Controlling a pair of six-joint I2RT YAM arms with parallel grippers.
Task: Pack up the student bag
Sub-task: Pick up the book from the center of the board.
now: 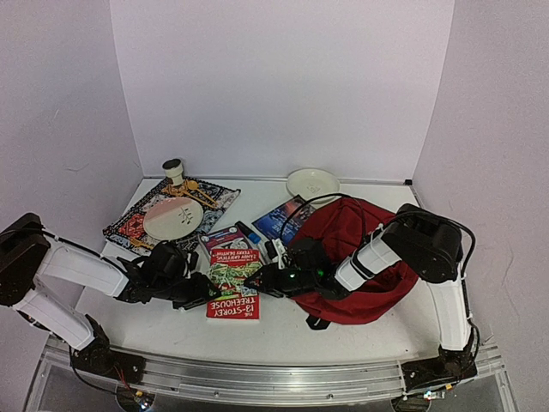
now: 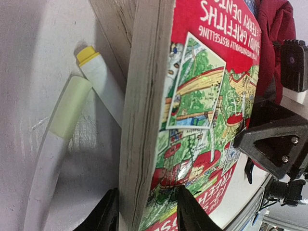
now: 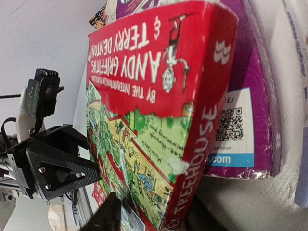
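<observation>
- Red fabric bag (image 1: 356,257) lies slumped on the right half of the table (image 1: 283,335), its black straps loose. The right arm reaches across it, and its left edge is just beside the book.
- A red-and-green paperback book (image 1: 233,287) lies cover up left of the bag, with both arms meeting at it from opposite sides.
- Left gripper (image 2: 147,216) comes in from the left at the page edge. One black finger sits against the cover and the other against the underside, clamped on the book.
- Right gripper (image 3: 156,219) comes in from the bag side at the spine. Its dark, blurred fingers press either side of the book's thickness, grasping it too.
- The far end of the book rests on a purple book (image 3: 245,120), whose back cover with a square code shows beneath the spine.
- Two white markers lie on the table beside the page edge. One has a yellow cap (image 2: 103,82); the other has a pale green band (image 2: 57,144) and touches it.
- A blue book (image 1: 283,219) lies behind the purple one, near the top of the bag.
- A white plate (image 1: 173,217) sits on a patterned mat (image 1: 129,225) at the back left, with a small cup (image 1: 174,169) at the mat's far edge.
- A white dish (image 1: 312,182) sits at the back of the table, behind the bag and well apart from the grippers.
</observation>
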